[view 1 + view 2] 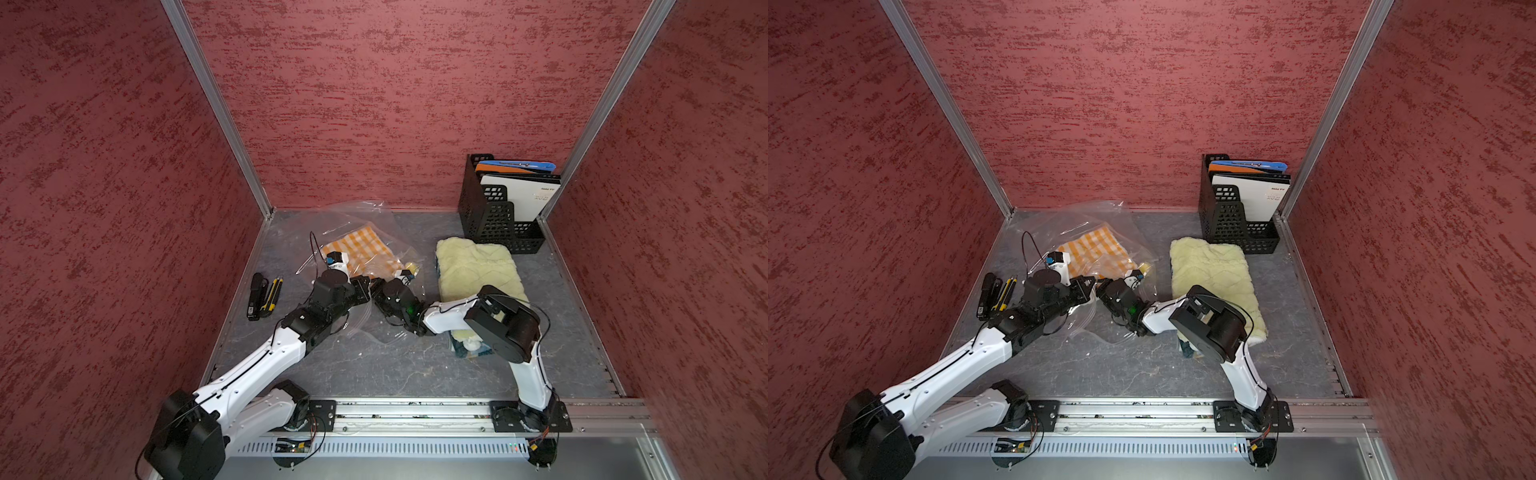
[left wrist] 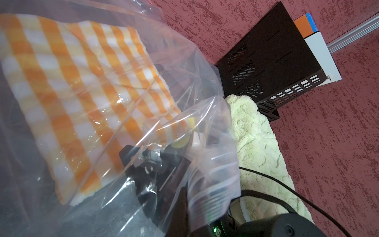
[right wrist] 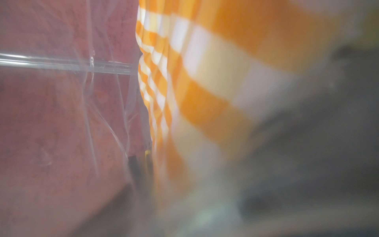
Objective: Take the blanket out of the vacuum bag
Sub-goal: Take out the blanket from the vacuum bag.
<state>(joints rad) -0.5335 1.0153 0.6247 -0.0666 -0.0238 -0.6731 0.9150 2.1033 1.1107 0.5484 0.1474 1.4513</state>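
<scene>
Large transparent crinkly plastic vacuum bag (image 1: pixel 365 214), orange-and-white checked blanket (image 1: pixel 359 249) inside. Mouth film clenched by left gripper (image 1: pixel 366 286); right gripper (image 1: pixel 379 287) inside, finger state unclear.

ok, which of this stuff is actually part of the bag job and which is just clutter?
Job: vacuum bag, orange checked blanket inside it, left gripper, right gripper.
Clutter: pale yellow towel, black file rack with folders, black-and-yellow tools.

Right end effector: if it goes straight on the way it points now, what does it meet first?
Probably the orange-and-white checked blanket inside the transparent plastic vacuum bag; it lies directly ahead of the right end effector, though depth is unclear.
</scene>
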